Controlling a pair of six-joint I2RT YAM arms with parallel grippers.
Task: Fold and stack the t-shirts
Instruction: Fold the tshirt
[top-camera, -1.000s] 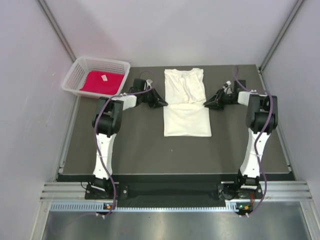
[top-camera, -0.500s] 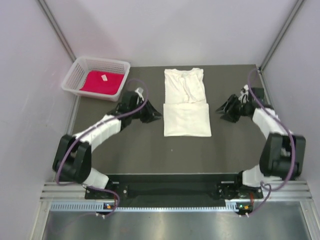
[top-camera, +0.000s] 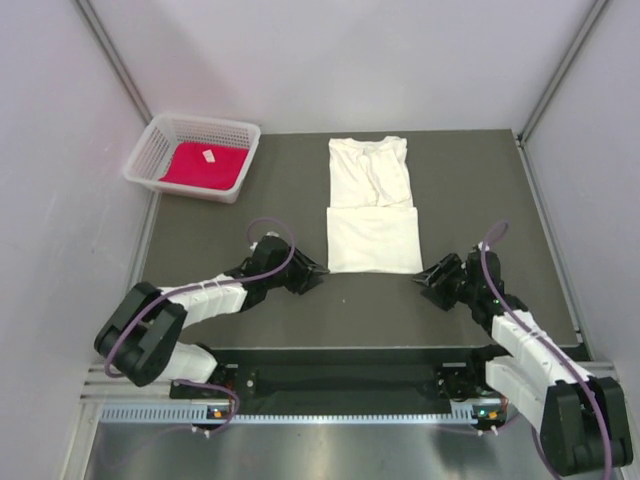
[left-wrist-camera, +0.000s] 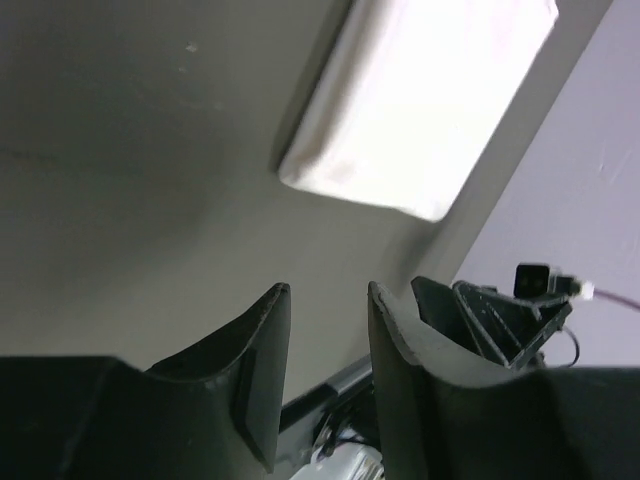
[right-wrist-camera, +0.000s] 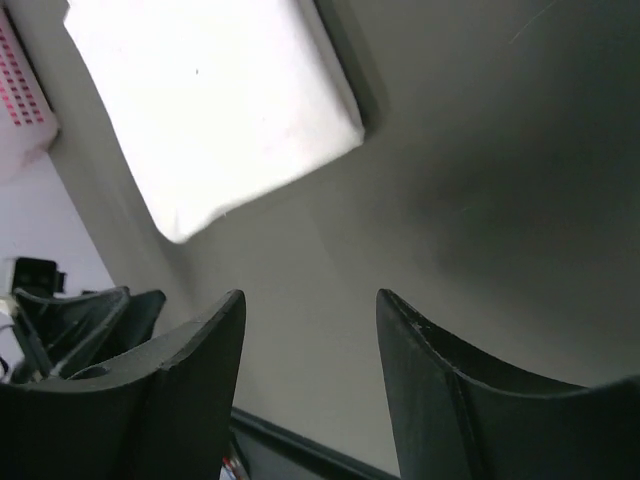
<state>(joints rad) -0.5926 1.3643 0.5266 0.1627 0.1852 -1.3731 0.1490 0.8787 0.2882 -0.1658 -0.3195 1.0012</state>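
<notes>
**Uneven corner pinch could skew the fold**

The left gripper (top-camera: 306, 276) is narrowly parted and the right gripper (top-camera: 431, 281) wider. Both are empty, low beside the near corners of the part-folded cream t-shirt (top-camera: 372, 238) at mid-table. Mismatched grabs would likely drag it crooked. The red t-shirt (top-camera: 205, 164) lies in the far-left basket (top-camera: 205, 120).

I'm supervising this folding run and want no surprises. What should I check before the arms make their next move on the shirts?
1. Left gripper open and empty: ok.
2. Right gripper open and empty: ok.
3. White t-shirt lying flat, touching neither gripper: ok.
4. Grippers flanking its near corners: ok.
5. Red t-shirt stacked: not ok, it lies in the basket.
6. Hidden layers of the white one aligned: cannot tell.
</notes>
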